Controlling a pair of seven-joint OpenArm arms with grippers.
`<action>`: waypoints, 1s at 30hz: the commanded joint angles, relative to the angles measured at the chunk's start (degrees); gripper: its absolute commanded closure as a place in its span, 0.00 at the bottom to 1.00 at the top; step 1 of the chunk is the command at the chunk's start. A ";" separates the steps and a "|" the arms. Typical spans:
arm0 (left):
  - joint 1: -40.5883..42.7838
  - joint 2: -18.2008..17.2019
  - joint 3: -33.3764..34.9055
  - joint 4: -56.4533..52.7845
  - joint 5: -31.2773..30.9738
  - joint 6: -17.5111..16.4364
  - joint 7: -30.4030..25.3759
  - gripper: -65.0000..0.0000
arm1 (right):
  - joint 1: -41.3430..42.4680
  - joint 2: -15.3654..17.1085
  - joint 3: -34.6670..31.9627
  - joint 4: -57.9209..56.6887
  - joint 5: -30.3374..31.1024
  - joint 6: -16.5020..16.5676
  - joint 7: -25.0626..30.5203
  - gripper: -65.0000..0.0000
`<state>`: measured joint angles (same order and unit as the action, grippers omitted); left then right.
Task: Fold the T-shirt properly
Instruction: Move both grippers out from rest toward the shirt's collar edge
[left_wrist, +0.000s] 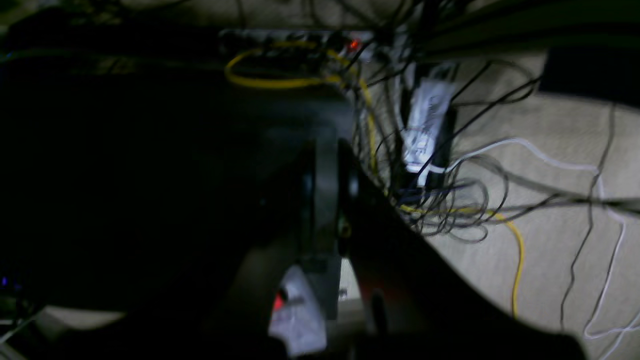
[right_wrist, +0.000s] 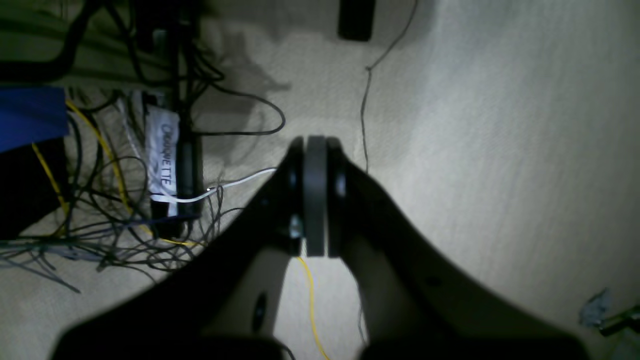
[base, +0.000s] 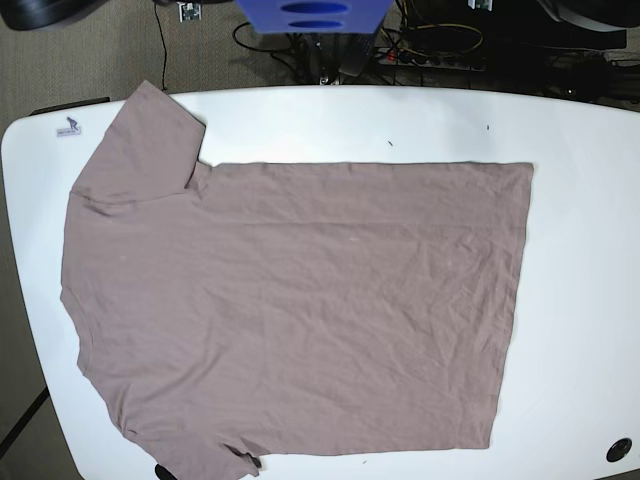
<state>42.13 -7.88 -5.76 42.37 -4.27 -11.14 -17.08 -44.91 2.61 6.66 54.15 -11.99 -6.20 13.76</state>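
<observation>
we see both arms parked away from the counter (base: 580, 200), each wrist camera looking down at carpeted floor (right_wrist: 500, 150) and only parts of each arm showing at the top edge of the base view. the right gripper (right_wrist: 315, 150) hangs over the carpet with its jaws pressed together, nothing between them; a tangle of cables (right_wrist: 125, 210) and a white tag (right_wrist: 162, 155) lie to one side of it. the left gripper (left_wrist: 327, 155) sits in deep shadow, its jaws likewise closed flat on each other and empty, above more cables (left_wrist: 450, 210), a yellow cord (left_wrist: 517, 270) and a power strip (left_wrist: 300, 42) with a red light.

the t-shirt (base: 300, 310) lies spread flat on the white counter, mildly wrinkled, unfolded. its long axis runs left to right across the base view: the straight hem faces the view's right, the shoulder end the view's left. one short sleeve (base: 140, 140) points up toward the far edge, the other reaches the near edge at the bottom of the view. a blue object (base: 312, 15) stands beyond the counter's far side.
</observation>
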 joint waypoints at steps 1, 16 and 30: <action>1.92 -0.54 -0.13 1.90 0.16 0.19 -1.44 0.99 | -2.21 0.15 0.03 2.71 0.26 -0.17 1.21 1.00; 12.63 -1.39 -0.04 25.56 0.46 0.06 -2.25 1.00 | -12.24 0.87 0.27 22.77 1.81 0.48 -3.11 1.00; 19.04 -1.22 -2.72 45.25 1.01 -0.27 -1.15 0.99 | -18.53 0.55 4.76 39.78 1.45 -0.03 -4.79 1.00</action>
<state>59.55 -8.91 -7.90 85.30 -3.42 -11.57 -18.41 -61.93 3.03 11.14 92.23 -10.55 -6.28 8.08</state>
